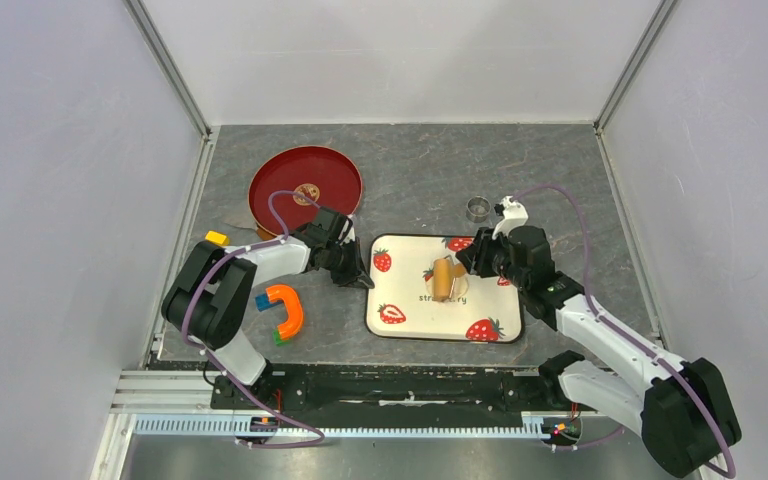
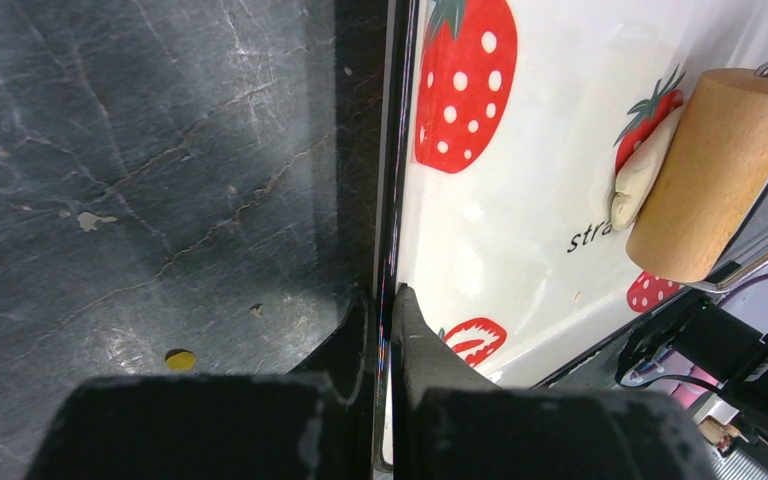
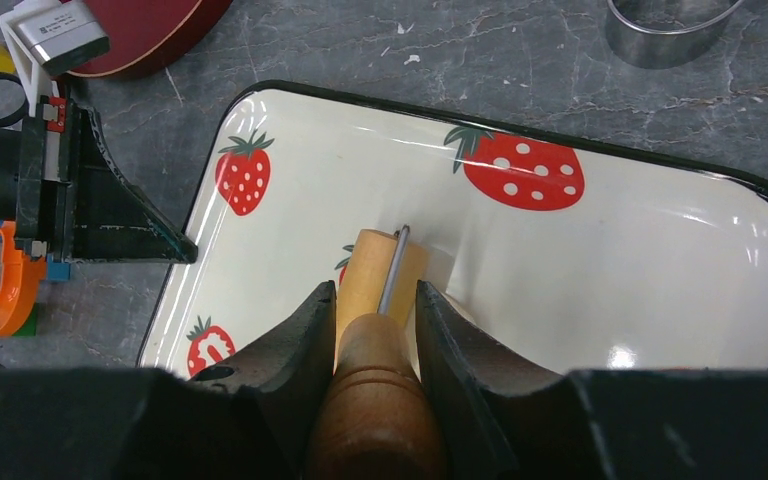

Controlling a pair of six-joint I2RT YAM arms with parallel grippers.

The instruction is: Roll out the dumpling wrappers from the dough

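The only writing to read is on the strawberry-printed tray (image 1: pixel 430 325) (image 2: pixel 520 250) (image 3: pixel 660 250). Black letters "stra" run out from under the roller (image 1: pixel 442 279) (image 2: pixel 710 175) (image 3: pixel 380 270), and the overhead view shows "ry" at its other side. The letters between are covered.

The left tool (image 1: pixel 360 275) (image 2: pixel 388 300) is pinched together on the tray's dark rim, one finger on the tabletop (image 1: pixel 420 170) side and one on the tray side. The right tool (image 1: pixel 475 258) (image 3: pixel 375 310) is clamped on the roller's wooden handle, a finger on either side. The pale drum lies just ahead of its fingertips, on the tray.

The dough (image 2: pixel 645 170) is a flattened cream round under the drum, showing on both sides of it, just beyond the right tool's tips. It lies across the tray from the left tool, well apart from it. Past the right tool, off the tray's far edge, a metal ring (image 1: pixel 477 208) (image 3: pixel 670 30) stands on the tabletop. A red plate (image 1: pixel 305 185) lies beyond the left tool.
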